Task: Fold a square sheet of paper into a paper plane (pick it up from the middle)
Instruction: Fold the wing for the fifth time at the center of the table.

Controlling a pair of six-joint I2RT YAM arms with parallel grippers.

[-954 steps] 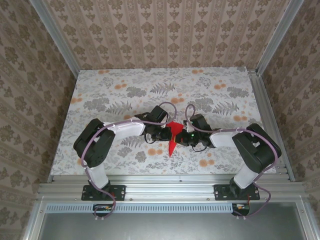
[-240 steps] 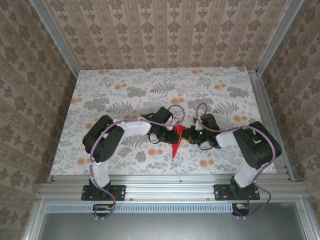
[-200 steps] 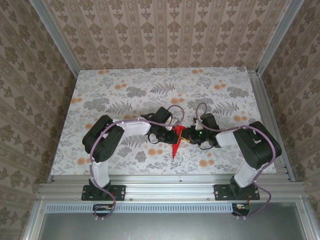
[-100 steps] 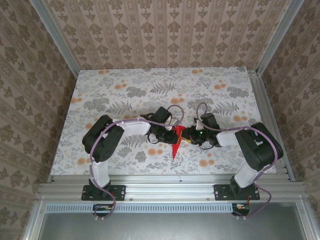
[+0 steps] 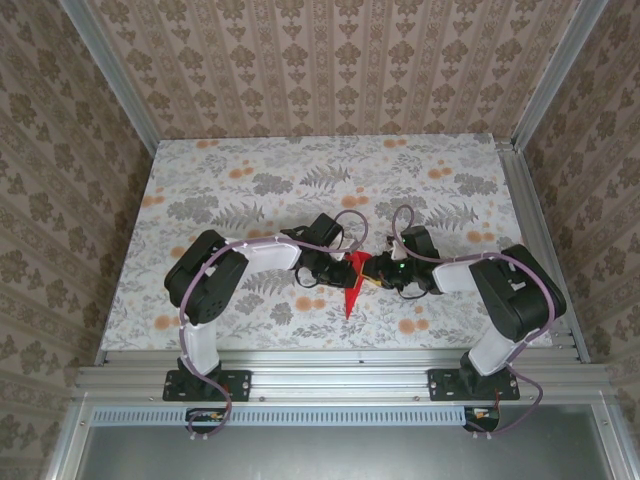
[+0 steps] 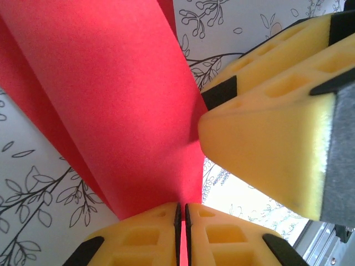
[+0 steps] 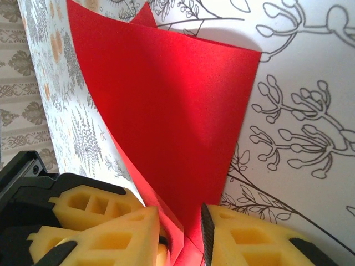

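Observation:
The red sheet of paper is folded into a slim pointed paper plane (image 5: 348, 296) at the table's middle front, its tip toward the near edge. My left gripper (image 5: 337, 268) meets its wide end from the left, and my right gripper (image 5: 373, 271) from the right. In the left wrist view the left gripper (image 6: 181, 217) is shut on a red fold of the paper plane (image 6: 111, 100), with the right gripper's yellow fingers (image 6: 266, 144) close by. In the right wrist view the right gripper (image 7: 180, 235) has its jaws slightly apart, astride layers of the paper plane (image 7: 177, 111).
The table (image 5: 220, 190) wears a white cloth printed with grey leaves and small orange flowers. Aluminium rails (image 5: 330, 378) run along the near edge. Patterned walls close in the back and both sides. Both arms bend inward toward the middle.
Since several seconds ago the red paper looks narrower and both grippers sit a little further right. Over the last second nothing has visibly moved.

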